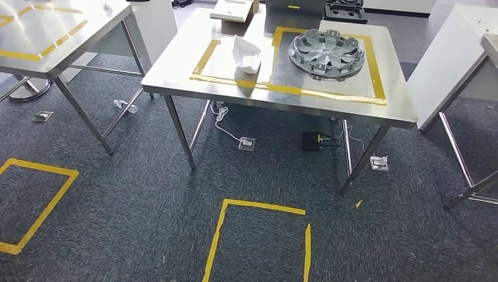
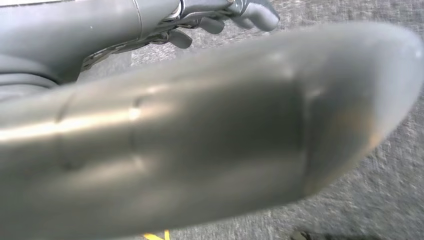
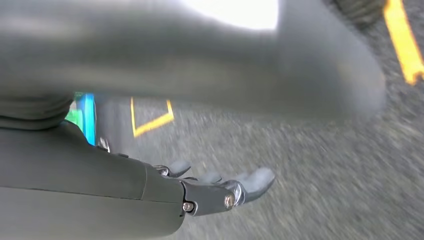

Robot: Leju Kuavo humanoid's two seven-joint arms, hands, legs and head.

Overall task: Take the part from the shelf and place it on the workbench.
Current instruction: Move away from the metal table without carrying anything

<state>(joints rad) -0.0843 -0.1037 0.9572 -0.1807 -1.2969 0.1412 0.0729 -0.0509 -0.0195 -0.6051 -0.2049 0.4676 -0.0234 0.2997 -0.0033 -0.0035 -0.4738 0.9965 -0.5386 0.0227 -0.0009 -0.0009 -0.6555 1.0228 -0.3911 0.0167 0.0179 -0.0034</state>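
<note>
So there's a stainless steel workbench [image 1: 176, 64] marked out with yellow tape rectangles, and going across it you get a crumpled white bag-like thing [image 1: 245, 54], then the round silver-grey plastic hubcap [image 1: 326, 53] lying flat inside the right-hand rectangle. Left hand [image 2: 220, 20] and right hand [image 3: 220, 187] hang over dark carpet, fingers loosely apart, holding nothing.

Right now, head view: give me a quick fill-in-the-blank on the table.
1. The hubcap lies on the steel table inside a frame of ____ tape.
2. The white part lies to the hubcap's ____.
3. Under the table, the floor is dark ____.
Missing: yellow; left; carpet.
</note>
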